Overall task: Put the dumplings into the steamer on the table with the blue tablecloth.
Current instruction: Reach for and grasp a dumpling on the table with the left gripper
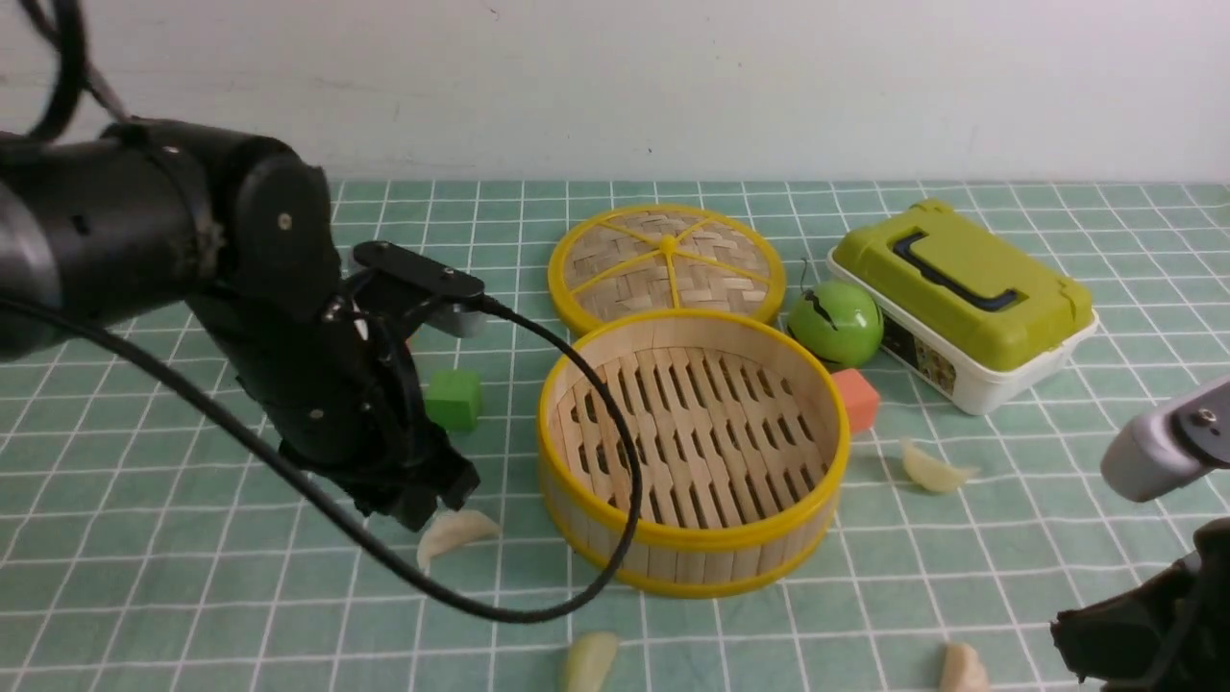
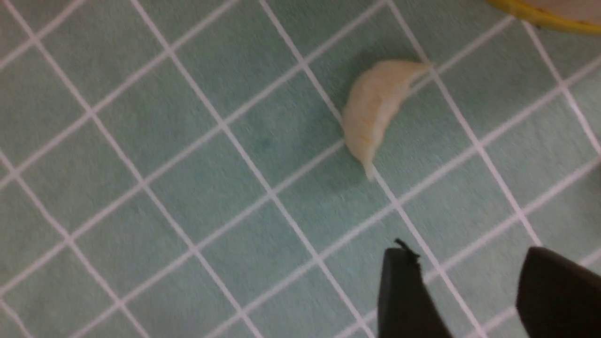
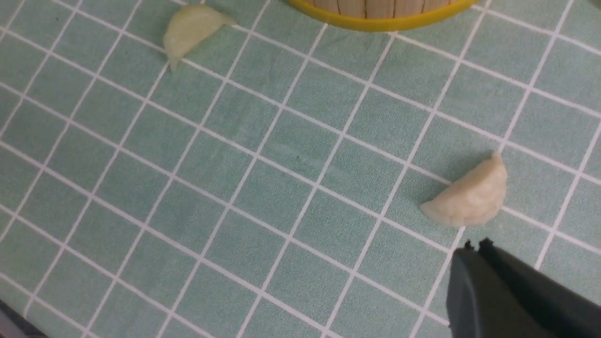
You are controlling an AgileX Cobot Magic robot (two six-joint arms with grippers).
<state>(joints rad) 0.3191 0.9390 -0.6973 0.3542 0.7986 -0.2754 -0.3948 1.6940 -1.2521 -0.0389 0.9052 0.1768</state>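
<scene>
We are centring the left gripper point(image 2: 470, 253), fingers wide and empty, over the dumpling point(image 2: 375, 108) left of the steamer point(image 1: 692, 538), aiming for a gentle pinch; the right gripper's point(image 3: 479, 245) fingers are resting together.

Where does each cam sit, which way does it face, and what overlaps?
Front: robot's side, between the arms, looking forward at steamer and dumplings; both arms show.
Left wrist: on the left arm, looking down at a dumpling and the steamer's rim; open left gripper shows.
Right wrist: on the right arm, looking down at two dumplings and the steamer's side; shut right gripper shows.
Shared: front and right wrist both show the steamer.
</scene>
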